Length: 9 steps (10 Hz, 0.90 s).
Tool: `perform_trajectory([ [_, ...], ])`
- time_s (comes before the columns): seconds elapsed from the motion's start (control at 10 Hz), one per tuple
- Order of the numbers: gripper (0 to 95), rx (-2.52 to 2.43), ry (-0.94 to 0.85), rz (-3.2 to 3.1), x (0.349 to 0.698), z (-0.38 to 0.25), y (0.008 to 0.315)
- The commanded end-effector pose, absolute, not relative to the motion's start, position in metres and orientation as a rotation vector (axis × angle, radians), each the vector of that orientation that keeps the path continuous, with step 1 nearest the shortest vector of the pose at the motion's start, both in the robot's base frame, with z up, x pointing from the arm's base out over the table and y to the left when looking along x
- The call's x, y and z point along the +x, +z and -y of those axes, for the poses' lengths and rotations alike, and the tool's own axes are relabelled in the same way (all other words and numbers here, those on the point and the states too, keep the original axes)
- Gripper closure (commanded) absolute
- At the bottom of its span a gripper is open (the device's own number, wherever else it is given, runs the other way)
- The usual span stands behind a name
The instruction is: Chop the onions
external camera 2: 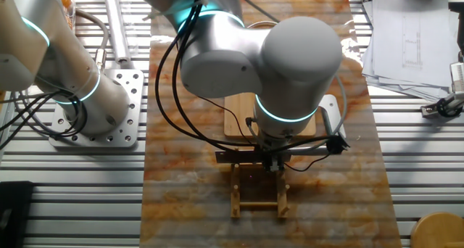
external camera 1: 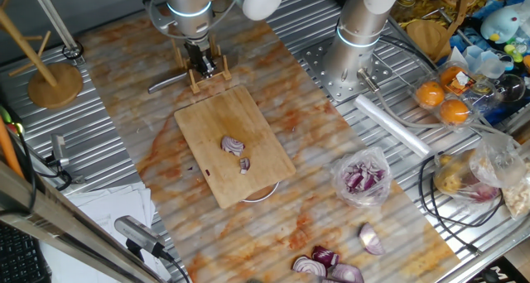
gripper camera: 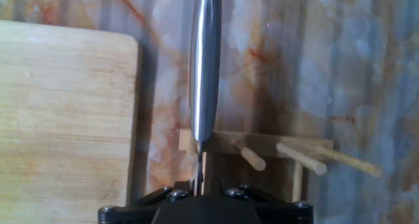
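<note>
We note from the hand view, nearest us, the black base of the gripper [gripper camera: 203,207] at the bottom edge. A knife [gripper camera: 205,67] runs straight up and away from it, seen edge-on as a bright steel strip. The fingers themselves are out of frame, so we cannot tell how far apart they stand or whether they clamp the handle.

Just beyond the gripper base sits a small wooden rack [gripper camera: 262,152] with pegs angling right; the knife passes over its left end. Left of the handle lies the cutting board [gripper camera: 65,112], apart from the steel, with a strip of marbled orange-and-white surface [gripper camera: 294,60] between them.

From one fixed view, the gripper [external camera 1: 199,65] hangs over the rack [external camera 1: 207,72] at the far end of the board [external camera 1: 232,142], the knife [external camera 1: 166,83] sticking out to the left. The onions [external camera 1: 235,148] rest near the middle of the board: one larger wedge with a smaller piece just beside it, well apart from the gripper.

Off the board on the near right we see a clear bag of chopped onion [external camera 1: 363,178], and glossy onion halves [external camera 1: 327,265] at the near edge. A wooden stand [external camera 1: 51,76] sits far left.

The other fixed view shows the arm [external camera 2: 290,67] covering most of the board [external camera 2: 239,125]; the onions are hidden there.
</note>
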<state>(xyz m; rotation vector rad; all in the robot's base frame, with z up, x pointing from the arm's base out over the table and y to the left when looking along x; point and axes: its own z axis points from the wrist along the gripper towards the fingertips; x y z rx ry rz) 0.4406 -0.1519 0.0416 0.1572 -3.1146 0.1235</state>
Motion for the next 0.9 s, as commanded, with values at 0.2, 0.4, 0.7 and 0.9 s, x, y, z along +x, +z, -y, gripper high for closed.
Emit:
perform_trajectory([
  [0.2,76.0,0.156,0.122,3.117,0.4403,0.1521,0.0395],
  [0.4,76.0,0.156,0.122,3.119,0.44,0.1517,0.0384],
  [0.7,76.0,0.161,0.12,3.12,0.4393,0.1515,0.0377],
  [0.9,76.0,0.155,0.122,3.122,0.4385,0.1513,0.0373],
])
